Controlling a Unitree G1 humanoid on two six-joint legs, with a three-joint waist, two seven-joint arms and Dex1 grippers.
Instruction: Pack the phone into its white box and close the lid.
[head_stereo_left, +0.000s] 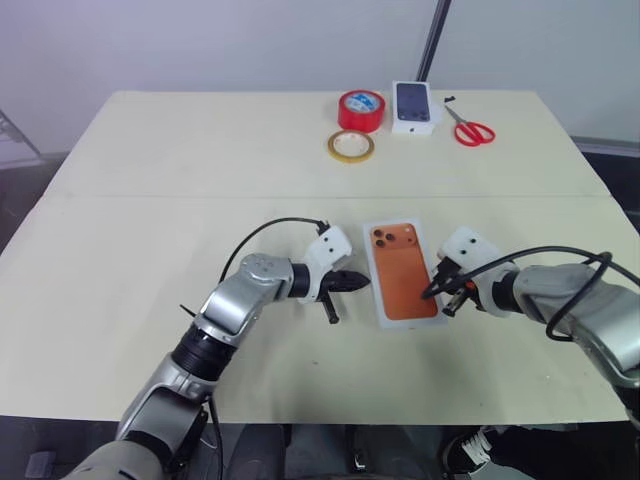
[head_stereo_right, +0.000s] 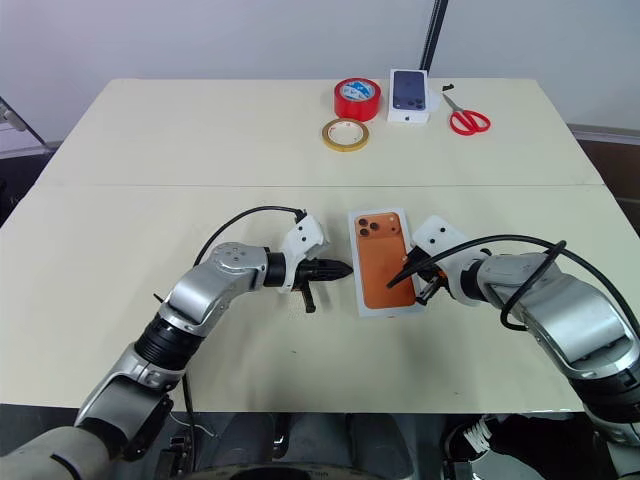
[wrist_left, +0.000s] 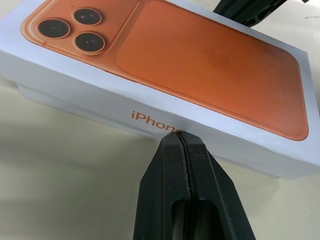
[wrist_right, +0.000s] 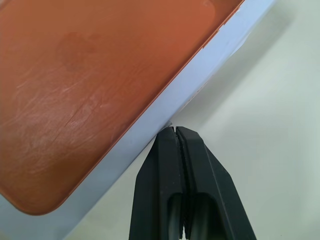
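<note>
The lid (head_stereo_left: 403, 272) sits on the white box (wrist_left: 45, 97) on the counter (head_stereo_left: 150, 230). Left claw (head_stereo_left: 362, 283) and right claw (head_stereo_left: 430, 293), both pressed together, flank it, tips at its sides.

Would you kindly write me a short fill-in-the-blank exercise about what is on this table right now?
1. The closed white box has an ____ phone printed on its lid.
2. The left end effector and the right end effector are both ____.
3. In front of the red tape roll lies a ____ tape ring.
4. The scissors have ____ handles.

Missing words: orange; shut; yellow; red
</note>
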